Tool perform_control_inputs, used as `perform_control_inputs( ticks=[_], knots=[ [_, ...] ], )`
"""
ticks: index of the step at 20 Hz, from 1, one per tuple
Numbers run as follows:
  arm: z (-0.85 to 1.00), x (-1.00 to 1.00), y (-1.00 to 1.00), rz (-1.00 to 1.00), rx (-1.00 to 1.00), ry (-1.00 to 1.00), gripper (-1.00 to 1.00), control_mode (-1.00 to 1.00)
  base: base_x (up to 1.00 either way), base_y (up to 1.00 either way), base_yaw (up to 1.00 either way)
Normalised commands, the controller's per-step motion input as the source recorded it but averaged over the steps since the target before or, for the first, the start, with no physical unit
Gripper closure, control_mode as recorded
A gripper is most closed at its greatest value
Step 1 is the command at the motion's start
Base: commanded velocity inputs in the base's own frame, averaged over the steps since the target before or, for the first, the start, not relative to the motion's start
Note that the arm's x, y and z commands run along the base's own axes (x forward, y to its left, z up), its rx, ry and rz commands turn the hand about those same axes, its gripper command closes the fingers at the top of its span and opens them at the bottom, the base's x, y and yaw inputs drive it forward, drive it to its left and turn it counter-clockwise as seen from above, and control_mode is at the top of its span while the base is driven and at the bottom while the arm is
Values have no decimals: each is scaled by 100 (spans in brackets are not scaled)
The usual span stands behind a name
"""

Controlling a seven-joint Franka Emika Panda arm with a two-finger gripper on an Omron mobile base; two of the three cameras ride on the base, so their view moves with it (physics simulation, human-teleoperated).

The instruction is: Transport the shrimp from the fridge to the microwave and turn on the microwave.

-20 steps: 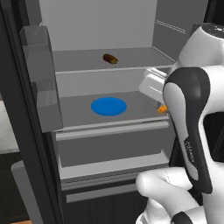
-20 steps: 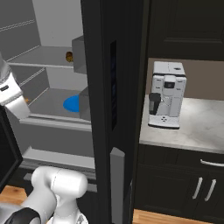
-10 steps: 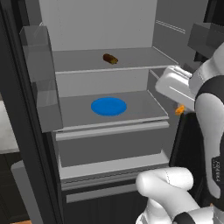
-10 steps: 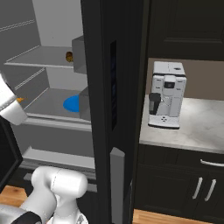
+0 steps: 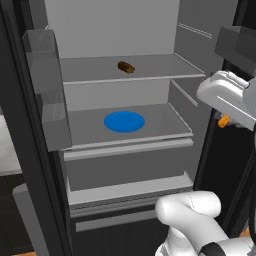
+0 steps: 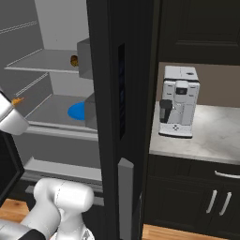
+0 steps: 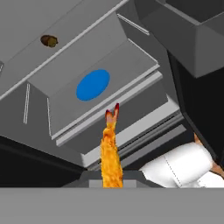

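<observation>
The shrimp [image 5: 223,121] is a small orange curved piece pinched in my gripper [image 5: 224,119], which is shut on it. It hangs just outside the right edge of the open fridge [image 5: 110,30], level with the middle shelf. In the hand view the shrimp [image 7: 111,148] sticks up from between the fingertips, tail pointing at the fridge shelves. From the right base view the shrimp [image 6: 18,100] shows at the far left, above the white hand. The microwave is out of view.
A round blue plate [image 5: 124,121] lies on the middle shelf and a dark brown oblong food item [image 5: 126,67] on the shelf above. Translucent door bins [image 5: 47,85] flank the opening. The dark fridge door [image 6: 124,117] separates it from a counter [image 6: 211,140] with a coffee machine [image 6: 179,107].
The hand has drawn back out of the fridge and to the right, carrying the shrimp with it. The plate and the brown item have stayed put.
</observation>
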Motion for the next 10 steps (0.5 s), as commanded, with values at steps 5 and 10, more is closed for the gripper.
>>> perform_control_inputs(
  ticks=[5, 10],
  knots=[
    [15, -9, 0, 0, 0, -15, 100, -100, 0, 0, 0],
    [7, -3, 0, 0, 0, -7, 100, -100, 0, 0, 0]
  ],
)
